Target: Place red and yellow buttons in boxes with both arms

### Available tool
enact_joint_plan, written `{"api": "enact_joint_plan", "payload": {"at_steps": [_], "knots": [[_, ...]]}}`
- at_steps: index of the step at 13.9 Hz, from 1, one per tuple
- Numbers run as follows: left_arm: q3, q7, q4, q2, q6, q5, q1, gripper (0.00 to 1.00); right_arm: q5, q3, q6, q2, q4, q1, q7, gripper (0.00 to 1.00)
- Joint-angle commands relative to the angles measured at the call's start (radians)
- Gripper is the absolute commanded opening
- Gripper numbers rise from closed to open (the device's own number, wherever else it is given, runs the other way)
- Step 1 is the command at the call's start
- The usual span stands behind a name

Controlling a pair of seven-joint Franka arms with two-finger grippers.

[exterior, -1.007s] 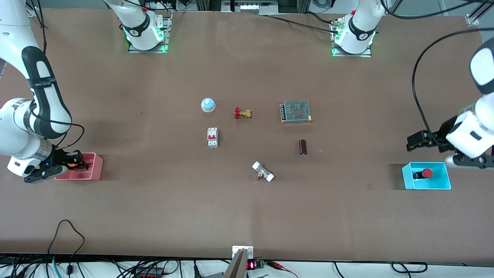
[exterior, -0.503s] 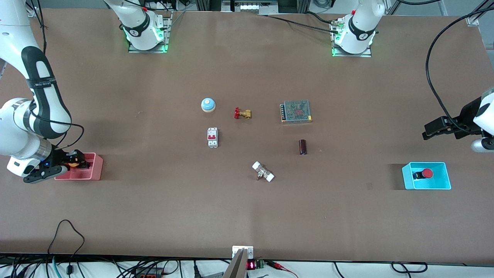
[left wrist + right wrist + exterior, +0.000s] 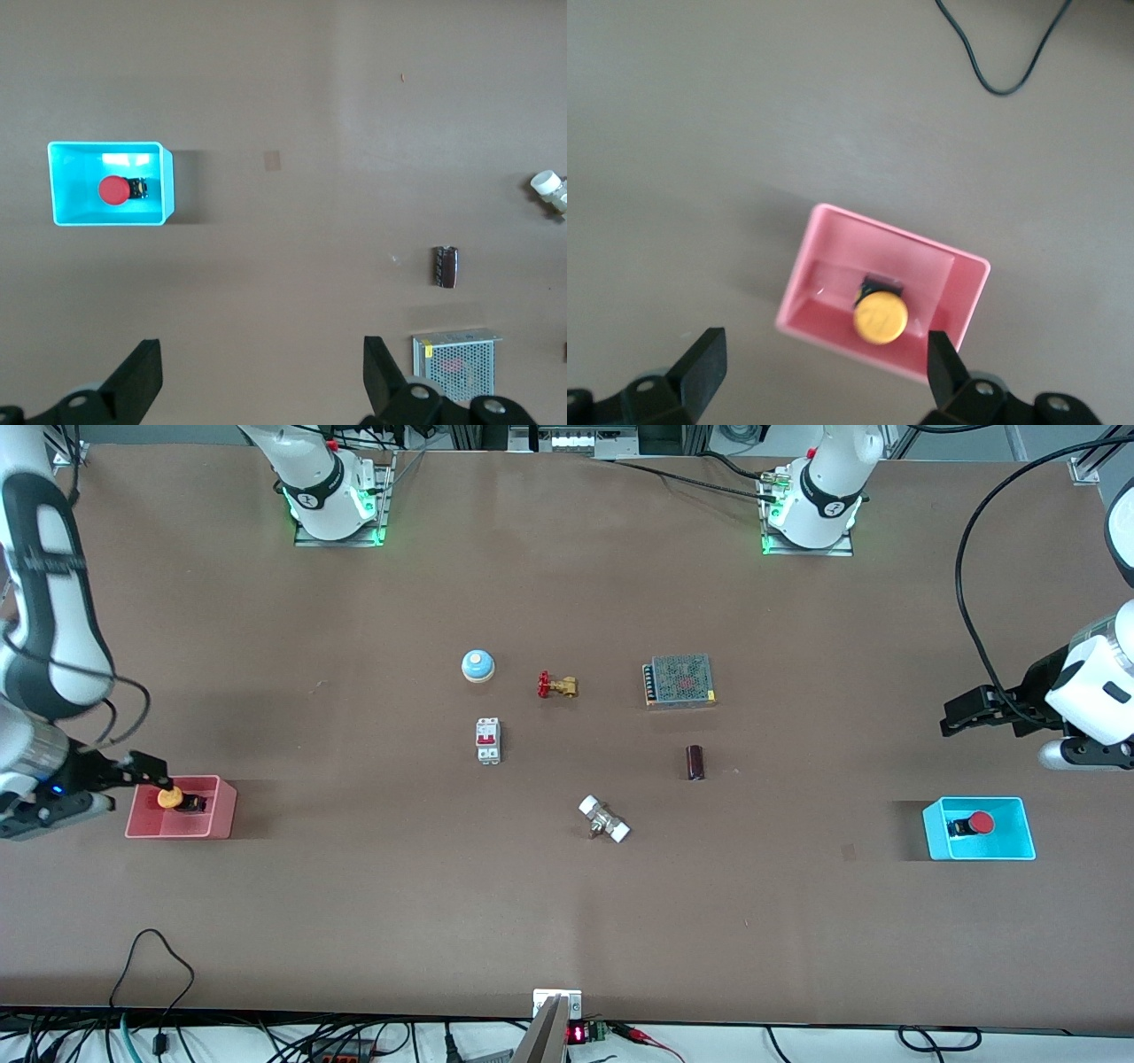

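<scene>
With both buttons boxed, left claw and right claw gape.

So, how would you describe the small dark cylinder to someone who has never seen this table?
Start at the metal mesh box near the middle of the table. Just nearer the front camera than it lies the dark cylinder, alone on the bare surface. It is the only dark brown, plain, stubby item; its neighbours are metal, white or brightly coloured.
</scene>
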Motion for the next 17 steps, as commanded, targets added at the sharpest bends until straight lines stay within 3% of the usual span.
{"api": "enact_joint_plan", "payload": {"at_steps": [1,5,7,12,14,17], "knots": [[-0.007,-0.007,-0.028,-0.027,-0.008,0.0,0.016,1.0,0.011,-0.003,-0.161,-0.183,-0.037,0.055,0.118,1.0],[-0.008,-0.006,0.0,-0.034,-0.016,0.003,0.013,1.0,-0.006,0.013,-0.394,-0.348,-0.037,0.116,0.426,1.0],[0.001,0.013,0.044,-0.045,-0.077,-0.007,0.023,1.0,-0.003,0.045,-0.543,-0.394,-0.043,0.117,0.45,1.0],[-0.008,0.01,0.052,-0.067,-0.123,-0.006,0.023,1.0,-0.013,0.001,-0.508,-0.397,-0.037,0.214,0.456,1.0],[-0.008,-0.004,0.048,-0.068,-0.123,0.003,0.021,1.0,-0.013,-0.074,-0.513,-0.397,-0.037,0.281,0.456,1.0],[-0.007,-0.004,0.038,-0.07,-0.123,0.003,0.026,1.0,-0.023,-0.076,-0.519,-0.396,-0.023,0.281,0.451,1.0]]}}
